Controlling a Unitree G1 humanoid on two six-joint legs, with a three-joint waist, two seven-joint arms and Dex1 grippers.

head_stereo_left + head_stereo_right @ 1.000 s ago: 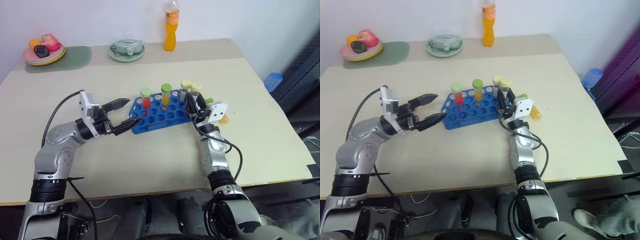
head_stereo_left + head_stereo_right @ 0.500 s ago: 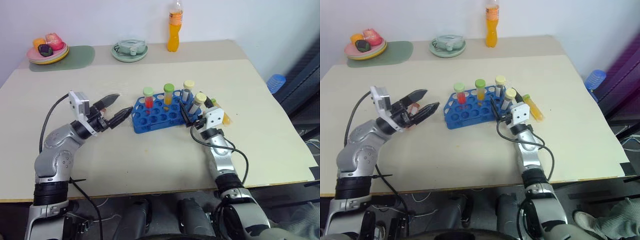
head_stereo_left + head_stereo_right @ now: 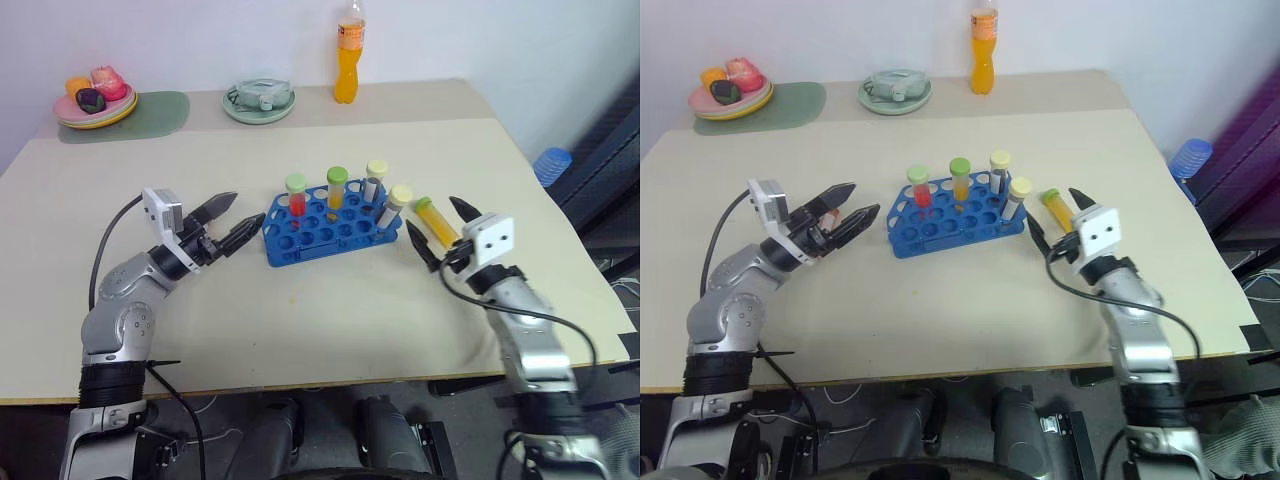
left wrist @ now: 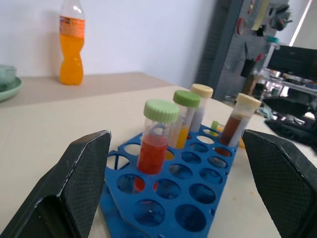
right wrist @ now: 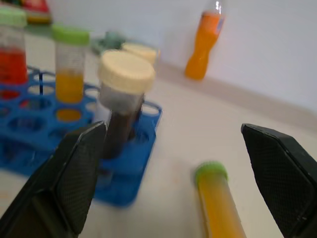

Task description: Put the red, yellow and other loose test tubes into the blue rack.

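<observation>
Right hand withdrawn; brown tube tilted.

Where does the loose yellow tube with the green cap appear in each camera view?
Left eye view: loose yellow tube lying on the table, right of the blue rack.
Right eye view: same place.
Left wrist view: partly visible behind the rack.
Right wrist view: between the fingers, near.
Shared landmark: the blue rack.

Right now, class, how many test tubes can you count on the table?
5. Four stand in the rack: red tube, yellow tube, a cream-capped tube and a dark tube. One orange tube lies loose beside the rack.
</observation>
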